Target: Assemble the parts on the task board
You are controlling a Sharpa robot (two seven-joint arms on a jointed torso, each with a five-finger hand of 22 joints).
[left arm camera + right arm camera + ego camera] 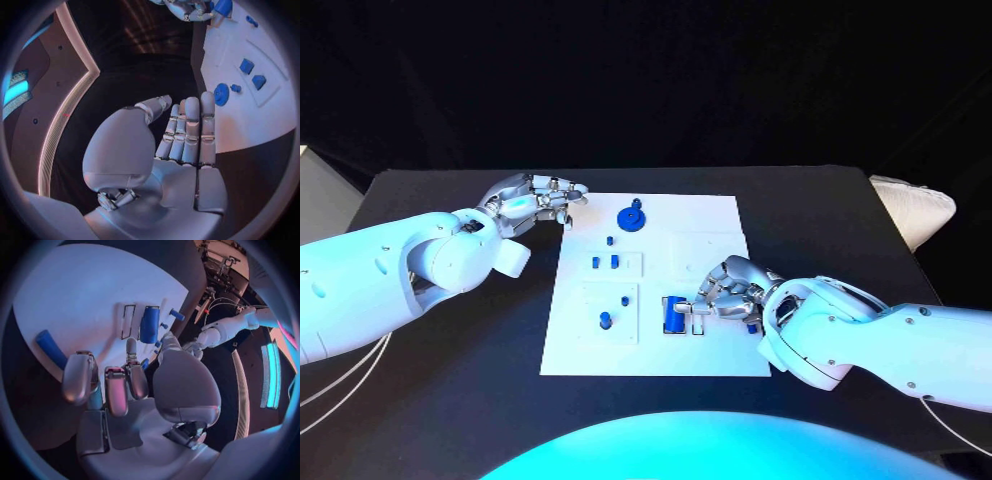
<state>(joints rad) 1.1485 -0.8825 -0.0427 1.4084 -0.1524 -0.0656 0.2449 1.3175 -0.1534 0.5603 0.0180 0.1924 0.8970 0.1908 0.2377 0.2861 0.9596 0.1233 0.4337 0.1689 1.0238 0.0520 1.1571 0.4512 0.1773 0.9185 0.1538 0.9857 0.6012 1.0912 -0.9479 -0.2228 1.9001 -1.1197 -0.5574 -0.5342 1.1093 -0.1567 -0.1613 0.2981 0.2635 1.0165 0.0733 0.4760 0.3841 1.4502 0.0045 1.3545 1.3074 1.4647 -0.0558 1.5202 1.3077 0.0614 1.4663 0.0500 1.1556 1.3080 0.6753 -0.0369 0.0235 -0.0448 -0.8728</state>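
The white task board (pixel 711 230) lies in the middle of the table. Near its far edge a blue round part (pixel 633 217) stands on it. A blue cylinder (pixel 676 315) lies in a slot near the front edge. My right hand (pixel 733 287) hovers just right of the cylinder, and a small blue part (pixel 156 345) seems pinched between thumb and a finger. My left hand (pixel 538 200) hovers at the board's far left corner, fingers straight and holding nothing (pixel 187 130).
Two small blue parts (pixel 604 262) sit in a left-hand recess, and another (pixel 606 320) sits nearer the front. A loose blue piece (pixel 751 326) lies by my right hand. Black table (pixel 834 220) surrounds the board.
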